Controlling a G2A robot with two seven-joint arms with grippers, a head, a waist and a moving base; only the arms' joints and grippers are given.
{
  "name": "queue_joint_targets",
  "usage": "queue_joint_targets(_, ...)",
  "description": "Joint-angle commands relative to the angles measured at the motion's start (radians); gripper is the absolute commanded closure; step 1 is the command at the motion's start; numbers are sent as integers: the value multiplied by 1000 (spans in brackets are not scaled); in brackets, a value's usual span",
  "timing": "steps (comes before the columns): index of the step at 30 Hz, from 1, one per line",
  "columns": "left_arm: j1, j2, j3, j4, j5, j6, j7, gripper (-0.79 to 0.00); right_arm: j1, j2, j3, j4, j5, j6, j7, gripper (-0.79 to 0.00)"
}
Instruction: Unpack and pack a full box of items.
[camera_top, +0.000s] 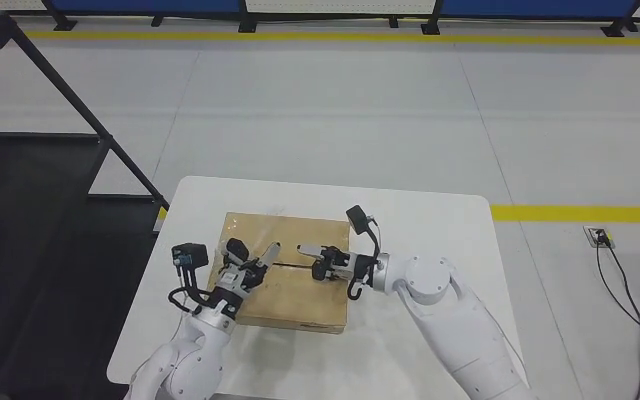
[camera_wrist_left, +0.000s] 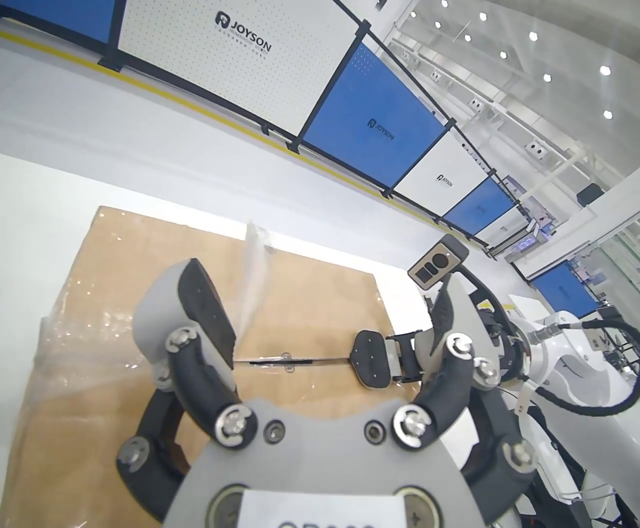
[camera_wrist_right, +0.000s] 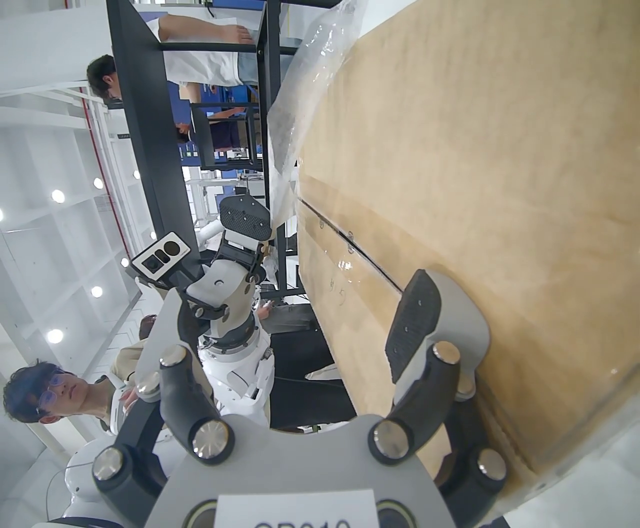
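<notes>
A closed cardboard box (camera_top: 290, 300) lies on the white table (camera_top: 430, 230), with a dark seam (camera_wrist_left: 290, 359) running across its top. A strip of clear tape (camera_wrist_left: 256, 280) stands peeled up from the lid; more loose clear film (camera_wrist_right: 300, 100) hangs at the box's edge. My left gripper (camera_top: 252, 268) hovers open over one end of the seam, its fingers (camera_wrist_left: 207, 310) wide apart, the tape strip beside one pad. My right gripper (camera_top: 318, 262) is open at the seam's other end, with one pad (camera_wrist_right: 417, 320) close against the lid (camera_wrist_right: 475, 175). The two grippers face each other.
A black metal frame (camera_top: 60, 190) stands just off the table's left side. Bare table surface lies to the right of the box (camera_top: 440, 300) and along the far edge. People stand behind the frame, away from the box.
</notes>
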Motion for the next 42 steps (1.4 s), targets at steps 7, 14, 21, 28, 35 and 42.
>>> queue_joint_targets(7, 39, -1, -117, -92, -288, 1, -91, -785, -1, 3, -3, -14, 2, -4, -4, -785)
queue_joint_targets(14, 45, 16, -365, -103, -663, 21, -350, -785, 2, 5, -5, -18, 3, -6, -4, -785)
queue_joint_targets(21, -24, 36, -498, 28, -762, 110, -524, -785, -2, 9, -9, -35, -14, -13, -2, -785)
queue_joint_targets(28, -26, 42, -500, 29, -700, 98, -551, -785, -8, 11, -12, -51, -40, -9, -15, -785)
queue_joint_targets(35, -77, 42, -456, 53, -745, 115, -591, -785, -41, 13, -5, -85, -48, -32, -82, -785)
queue_joint_targets(42, -258, 40, -328, 178, -764, 186, -649, -785, -53, 12, -7, -90, -34, -58, -113, -785)
